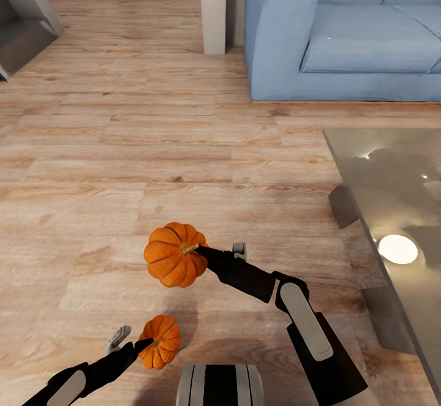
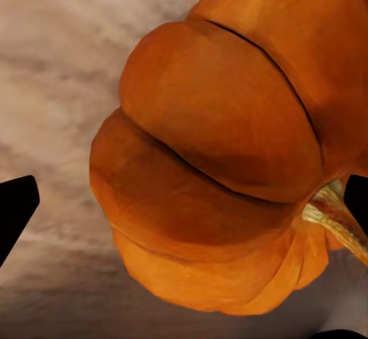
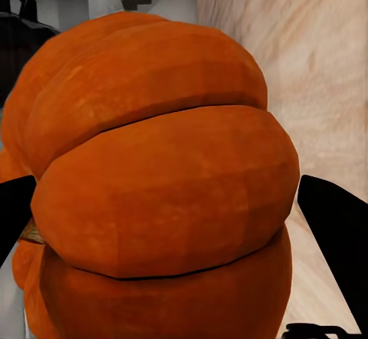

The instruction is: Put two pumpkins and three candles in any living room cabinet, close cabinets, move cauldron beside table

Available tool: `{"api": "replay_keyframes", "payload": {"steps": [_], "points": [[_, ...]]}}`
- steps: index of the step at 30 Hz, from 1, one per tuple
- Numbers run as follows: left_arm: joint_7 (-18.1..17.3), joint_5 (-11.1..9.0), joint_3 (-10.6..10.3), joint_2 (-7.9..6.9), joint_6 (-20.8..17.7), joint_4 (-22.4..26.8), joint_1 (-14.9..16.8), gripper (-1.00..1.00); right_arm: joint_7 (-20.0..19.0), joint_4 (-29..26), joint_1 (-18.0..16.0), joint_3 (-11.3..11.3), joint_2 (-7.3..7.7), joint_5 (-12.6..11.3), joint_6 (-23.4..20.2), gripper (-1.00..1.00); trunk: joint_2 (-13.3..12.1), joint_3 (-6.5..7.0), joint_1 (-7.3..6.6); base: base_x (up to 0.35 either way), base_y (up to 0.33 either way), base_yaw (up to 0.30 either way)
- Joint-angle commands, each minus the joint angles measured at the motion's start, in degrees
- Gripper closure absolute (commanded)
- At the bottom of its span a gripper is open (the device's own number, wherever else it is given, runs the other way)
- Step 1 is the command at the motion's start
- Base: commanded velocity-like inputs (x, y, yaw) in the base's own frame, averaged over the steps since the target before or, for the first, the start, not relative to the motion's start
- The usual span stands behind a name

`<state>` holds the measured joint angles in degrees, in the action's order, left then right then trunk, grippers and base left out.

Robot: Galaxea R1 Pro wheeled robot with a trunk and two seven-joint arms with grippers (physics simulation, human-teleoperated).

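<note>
two pumpkins: right hand grips one (image 1: 160,341), other on the floor by left hand.

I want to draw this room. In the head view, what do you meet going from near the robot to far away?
Small orange ribbed pumpkin on the floor by the left gripper → bigger-looking orange ribbed pumpkin in the right gripper → open stretch of light wooden plank floor → light blue padded sofa.

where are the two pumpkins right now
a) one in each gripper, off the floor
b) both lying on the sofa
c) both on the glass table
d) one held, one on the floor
d: the right gripper holds one pumpkin above the wooden floor and the other pumpkin is on the floor by the left gripper.
</note>
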<state>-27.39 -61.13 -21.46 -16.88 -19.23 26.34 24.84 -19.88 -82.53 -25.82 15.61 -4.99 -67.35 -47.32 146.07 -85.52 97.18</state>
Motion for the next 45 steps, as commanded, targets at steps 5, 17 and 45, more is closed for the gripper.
{"api": "replay_keyframes", "payload": {"steps": [5,17,45], "points": [[-0.03,-0.57,-0.25,-0.06,-0.28,0.03,0.03,-1.00,-0.14,0.00,-0.02,-0.05,-0.02,0.02,-0.23,1.00,0.01,-0.03,-0.01,0.000,-0.008,0.000],[-0.03,-0.57,-0.25,0.00,-0.28,-0.02,0.03,-1.00,-0.10,0.06,-0.02,0.00,-0.02,0.02,-0.23,1.00,0.01,-0.03,-0.01,0.050,0.009,0.000],[-0.03,-0.57,-0.25,-0.03,-0.28,-0.04,0.03,-1.00,-0.16,-0.08,-0.02,-0.05,-0.02,0.02,-0.29,1.00,0.01,-0.03,-0.01,0.002,0.000,0.000]]}}
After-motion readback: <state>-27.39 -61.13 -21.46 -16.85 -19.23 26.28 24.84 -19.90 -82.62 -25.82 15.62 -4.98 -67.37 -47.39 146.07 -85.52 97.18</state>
